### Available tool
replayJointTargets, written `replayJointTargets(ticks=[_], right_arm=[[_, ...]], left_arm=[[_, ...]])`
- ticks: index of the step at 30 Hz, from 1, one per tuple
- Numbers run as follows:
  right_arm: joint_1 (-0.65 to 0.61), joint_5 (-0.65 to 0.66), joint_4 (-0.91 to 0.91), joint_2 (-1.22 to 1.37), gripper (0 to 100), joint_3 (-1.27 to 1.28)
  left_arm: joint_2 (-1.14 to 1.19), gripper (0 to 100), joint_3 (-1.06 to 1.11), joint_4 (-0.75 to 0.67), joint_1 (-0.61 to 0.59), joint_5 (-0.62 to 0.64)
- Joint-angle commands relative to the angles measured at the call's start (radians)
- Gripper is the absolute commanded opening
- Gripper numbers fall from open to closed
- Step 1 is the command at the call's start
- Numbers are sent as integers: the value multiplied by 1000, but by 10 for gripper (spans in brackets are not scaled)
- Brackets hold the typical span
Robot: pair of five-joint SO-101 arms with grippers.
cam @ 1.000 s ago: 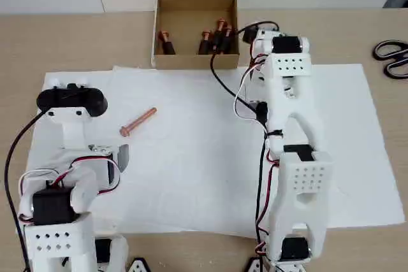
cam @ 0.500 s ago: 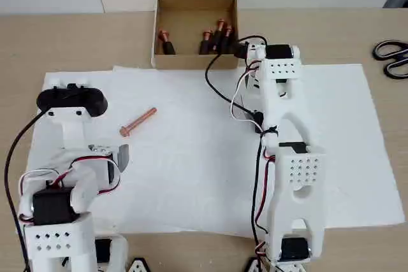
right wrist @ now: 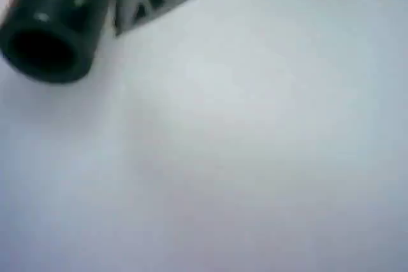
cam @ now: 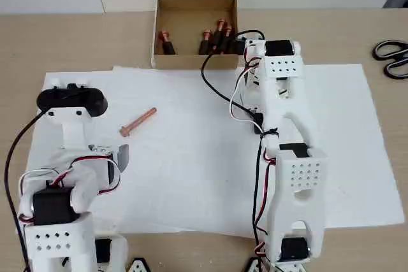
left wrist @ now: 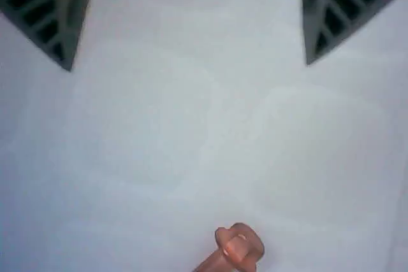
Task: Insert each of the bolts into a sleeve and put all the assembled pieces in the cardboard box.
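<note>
A copper bolt lies loose on the white sheet; its head also shows in the left wrist view. My left gripper hangs open over bare sheet just on the near side of that head, its dark fingers wide apart. My right gripper is shut on a black sleeve, whose open bore faces the camera above the sheet. The right arm stands just right of the cardboard box. Inside the box lie several bolt-in-sleeve pieces, with one more at its left.
Scissors lie at the far right on the wooden table. Black and white cables loop from the right arm across the sheet near the box's front. The sheet between the two arms is open room.
The right arm has drawn back a little from the box's right side and shifted left. The left arm and the loose bolt have not moved.
</note>
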Motion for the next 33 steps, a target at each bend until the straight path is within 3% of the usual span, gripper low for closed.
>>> replayJointTargets(ticks=[1, 12, 22, 27, 33], right_arm=[[-7, 3, 13, -64, 149, 25], [-68, 0, -25, 7, 148, 43], [-50, 3, -39, 73, 143, 38], [-18, 9, -36, 71, 4, 38], [27, 54, 16, 16, 4, -23]], left_arm=[[-12, 222, -18, -29, 0, -3], [-12, 222, -18, -29, 0, -3], [-12, 222, -16, -29, 0, -3], [-12, 222, -16, -29, 0, -3], [-2, 223, -38, -11, 0, -3]])
